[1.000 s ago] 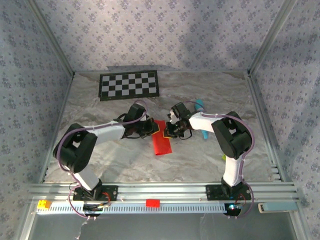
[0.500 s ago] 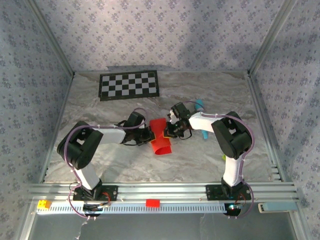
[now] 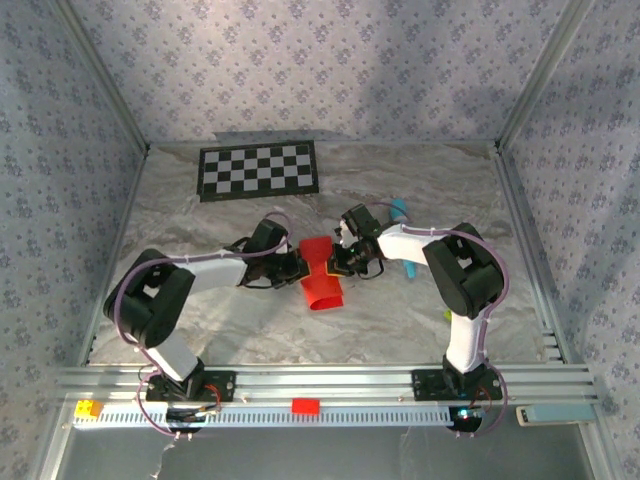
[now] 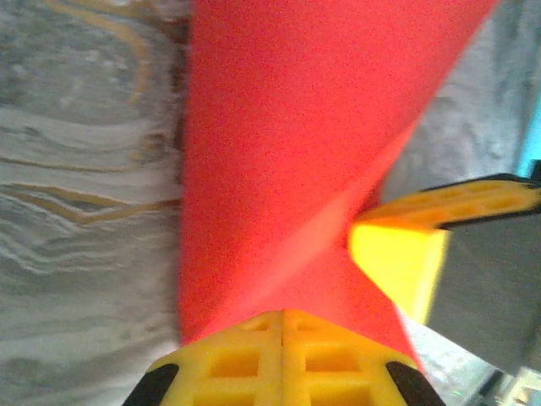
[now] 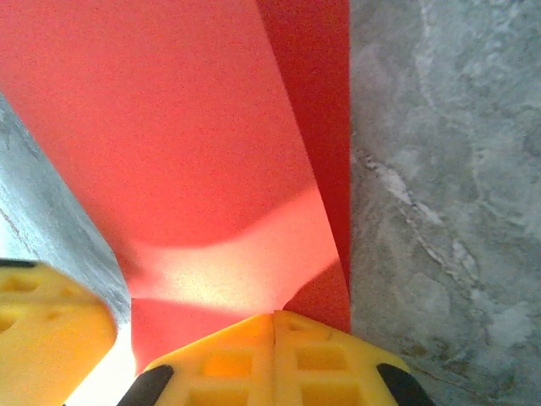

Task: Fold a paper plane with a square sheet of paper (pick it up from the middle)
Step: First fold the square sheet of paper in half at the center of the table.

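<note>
The square sheet of paper [image 3: 322,288] has curled upward since a second ago. It is a bright red folded strip, near end on the tabletop [image 3: 400,320]. The left fingers [image 4: 232,362] and right fingers [image 5: 224,365] are at its raised, twisted middle, short of the checkerboard [image 3: 259,170].

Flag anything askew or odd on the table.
The red paper sheet is not flat: it bows up and twists mid-table, with the left gripper and right gripper at its middle. No tear visible.
</note>
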Available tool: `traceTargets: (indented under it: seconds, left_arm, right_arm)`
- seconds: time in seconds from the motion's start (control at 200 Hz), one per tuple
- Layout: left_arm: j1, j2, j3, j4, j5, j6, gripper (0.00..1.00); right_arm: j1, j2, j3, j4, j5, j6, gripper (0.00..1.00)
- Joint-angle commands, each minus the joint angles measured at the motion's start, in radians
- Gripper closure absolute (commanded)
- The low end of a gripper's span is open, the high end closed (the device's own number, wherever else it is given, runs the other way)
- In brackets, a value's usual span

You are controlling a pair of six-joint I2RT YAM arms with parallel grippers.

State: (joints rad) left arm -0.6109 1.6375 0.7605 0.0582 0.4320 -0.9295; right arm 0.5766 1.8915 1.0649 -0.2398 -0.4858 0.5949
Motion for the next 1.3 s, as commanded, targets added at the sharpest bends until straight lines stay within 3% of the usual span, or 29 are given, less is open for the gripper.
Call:
traceTargets:
  seconds: [0.0, 0.445, 0.89, 1.294]
  left_arm:
    - [-0.01, -0.008, 0.017, 0.052, 0.099, -0.049, 1.0]
    - [-0.016, 0.047, -0.087, -0.054, 0.013, 0.035, 1.0]
    - [-0.023, -0.09, -0.01, -0.058, 0.024, -0.013, 0.99]
    - [-0.065, 0.014, -0.101, -0.009, 0.031, -0.02, 1.0]
  right_arm:
    - [0.002, 0.055, -0.029, -0.111, 0.13, 0.014, 1.0]
    - [0.004, 0.06, -0.04, -0.109, 0.136, 0.013, 1.0]
    - [0.003, 0.049, -0.045, -0.111, 0.141, 0.017, 1.0]
    - [0.004, 0.053, -0.049, -0.107, 0.14, 0.015, 1.0]
